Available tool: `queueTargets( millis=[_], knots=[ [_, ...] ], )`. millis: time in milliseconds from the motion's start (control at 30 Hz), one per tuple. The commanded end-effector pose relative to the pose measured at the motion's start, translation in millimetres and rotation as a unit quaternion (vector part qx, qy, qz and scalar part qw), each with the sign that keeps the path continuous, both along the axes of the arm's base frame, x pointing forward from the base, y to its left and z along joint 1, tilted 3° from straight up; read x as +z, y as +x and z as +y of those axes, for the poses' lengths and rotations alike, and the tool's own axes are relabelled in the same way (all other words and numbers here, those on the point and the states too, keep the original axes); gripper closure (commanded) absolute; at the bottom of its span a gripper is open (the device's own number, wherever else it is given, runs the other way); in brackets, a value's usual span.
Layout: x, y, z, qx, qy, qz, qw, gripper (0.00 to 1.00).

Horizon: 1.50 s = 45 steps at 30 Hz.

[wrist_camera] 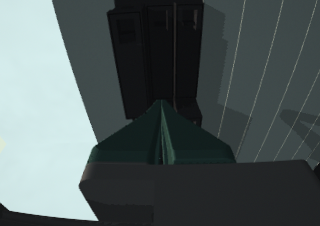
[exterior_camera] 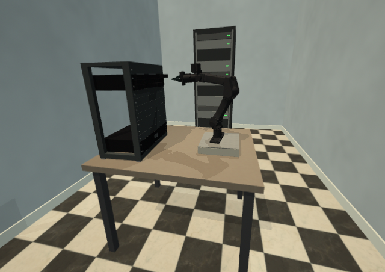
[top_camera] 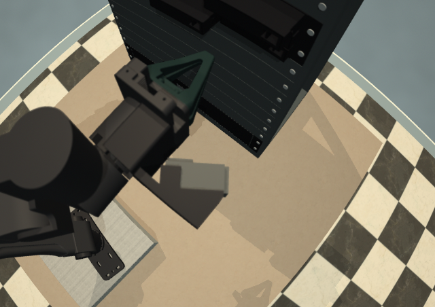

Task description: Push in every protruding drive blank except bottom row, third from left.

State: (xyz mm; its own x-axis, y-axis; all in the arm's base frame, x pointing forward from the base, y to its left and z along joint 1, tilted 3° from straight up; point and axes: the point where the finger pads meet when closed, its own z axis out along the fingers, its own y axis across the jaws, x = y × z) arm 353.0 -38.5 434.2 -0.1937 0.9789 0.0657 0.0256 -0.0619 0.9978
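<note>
- Gripper (exterior_camera: 172,79): the green fingers (top_camera: 189,77) are pressing together, clenched on nothing, and pointing at the rack's front near its top; the tip is hanging just short of it, touching nothing.
- Rack (exterior_camera: 104,65): it is standing upright on the table (exterior_camera: 186,173), well apart from the arm's base (exterior_camera: 230,152).
- Blanks (top_camera: 253,9): several are sticking out of the upper front; one (exterior_camera: 163,75) is showing beyond the front in side view, just ahead of the gripper tip.
- Writing: none is readable.
</note>
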Motion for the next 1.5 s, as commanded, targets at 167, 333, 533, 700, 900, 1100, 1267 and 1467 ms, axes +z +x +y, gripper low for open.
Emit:
queueTargets(
  millis=[167,333,533,700,900,1100,1267,1467],
  knots=[
    [23.7,43.8,7.3,-0.008,-0.016,-0.031,0.999,1.00],
    [36.9,31.4,6.4,-0.014,-0.022,-0.048,0.998,1.00],
    [27.5,40.1,3.7,-0.014,-0.018,-0.036,0.999,1.00],
    [31.1,36.8,4.7,-0.014,-0.019,-0.041,0.999,1.00],
    [31.1,36.8,4.8,-0.013,-0.019,-0.041,0.999,1.00],
    [31.1,36.8,4.8,-0.013,-0.019,-0.041,0.999,1.00],
    [21.8,42.4,0.0,-0.014,-0.013,-0.019,1.000,1.00],
    [35.9,40.0,-1.8,-0.012,-0.013,-0.019,1.000,1.00]
  ],
)
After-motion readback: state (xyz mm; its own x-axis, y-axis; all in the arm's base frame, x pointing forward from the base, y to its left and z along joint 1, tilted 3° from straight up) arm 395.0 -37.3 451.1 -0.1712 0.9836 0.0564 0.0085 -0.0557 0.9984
